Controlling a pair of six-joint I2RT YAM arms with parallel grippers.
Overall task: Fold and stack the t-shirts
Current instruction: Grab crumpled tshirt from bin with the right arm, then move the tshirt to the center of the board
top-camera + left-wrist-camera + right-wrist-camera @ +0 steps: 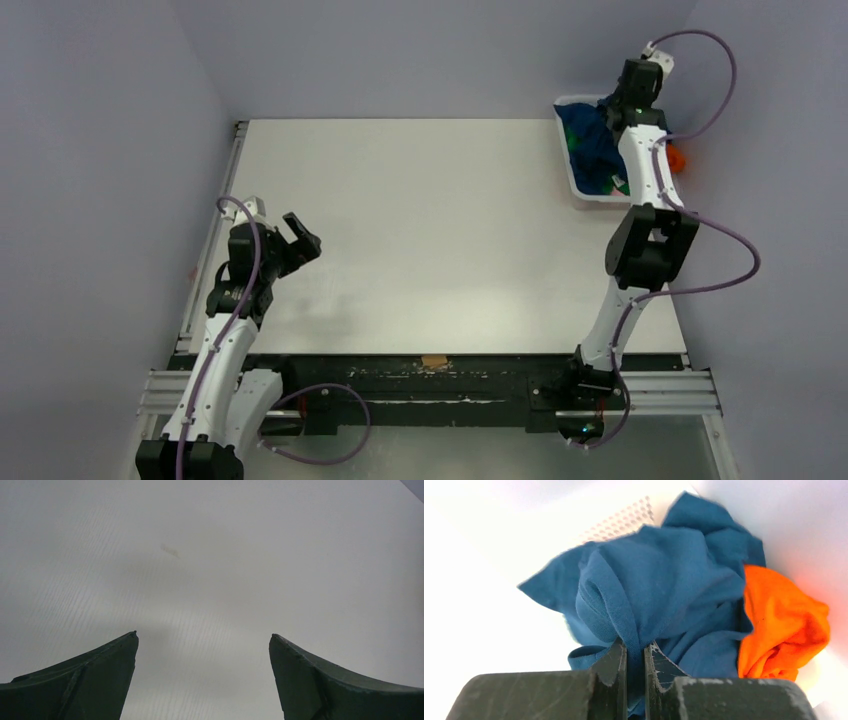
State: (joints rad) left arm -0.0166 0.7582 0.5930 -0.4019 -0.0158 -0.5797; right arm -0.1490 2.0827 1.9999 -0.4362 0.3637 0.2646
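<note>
**A:** What is on the left?

**B:** The left gripper (203, 635) hangs over the white table (430, 220), near its left edge. Its two dark fingers stand wide apart and hold nothing. Through the gap, the wrist camera shows only the table's surface.

**A:** And the middle?

**B:** The top view shows plain white board there, with a small tan patch (433, 361) at the near edge.

**A:** Where are the shirts, then?

**B:** All three are at the far right corner, bunched in the white basket (624, 520). The dark blue t-shirt (674, 580) lies crumpled on top and makes up most of the heap. Bits of the green t-shirt (572, 142) peek out from under it in the top view. The orange t-shirt (784, 620) sits on the blue one's right and touches it. From above, a scrap of orange shows past the arm at the basket's right side.

**A:** What about the right arm?

**B:** The right gripper (635, 647) is above the basket. Its fingers are drawn almost together, pinching a raised fold of the dark blue t-shirt. The cloth runs down into the narrow slit between them.

**A:** Is the blue one lifted off the heap?

**B:** Not yet. It rests against the orange one and hides most of the basket's wall.
</note>
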